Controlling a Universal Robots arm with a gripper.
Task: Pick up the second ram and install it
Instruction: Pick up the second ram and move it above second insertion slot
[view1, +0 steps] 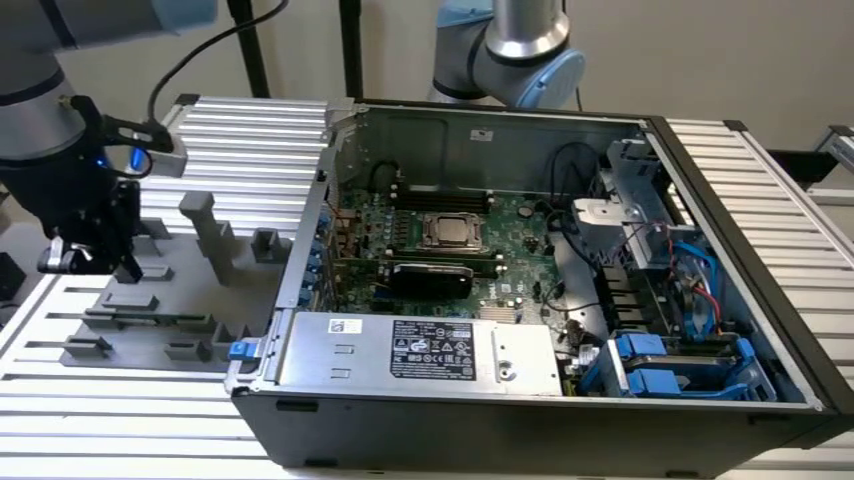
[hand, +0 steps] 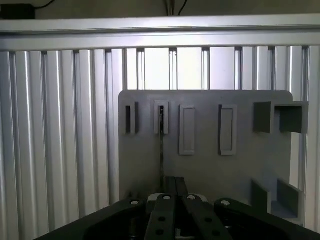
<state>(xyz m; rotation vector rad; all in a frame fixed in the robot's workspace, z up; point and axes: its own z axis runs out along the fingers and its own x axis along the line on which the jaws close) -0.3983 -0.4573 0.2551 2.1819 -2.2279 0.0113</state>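
The second ram (hand: 161, 150) stands on edge in a slot of the grey fixture plate (hand: 240, 170), showing as a thin dark line. In the exterior view it is a thin green strip (view1: 158, 321) low on the fixture plate (view1: 147, 345), at the exterior view's left. My gripper (view1: 91, 262) hangs above the plate's far left part, clear of the ram. In the wrist view my gripper (hand: 175, 186) has its fingers pressed together with nothing between them, just beside the near end of the ram.
An open computer case (view1: 534, 400) fills the middle, with the motherboard, CPU socket (view1: 454, 232), a black card (view1: 427, 275) and cables inside. Upright grey fixture blocks (view1: 211, 235) stand between my gripper and the case. A second arm (view1: 514, 45) stands behind the case.
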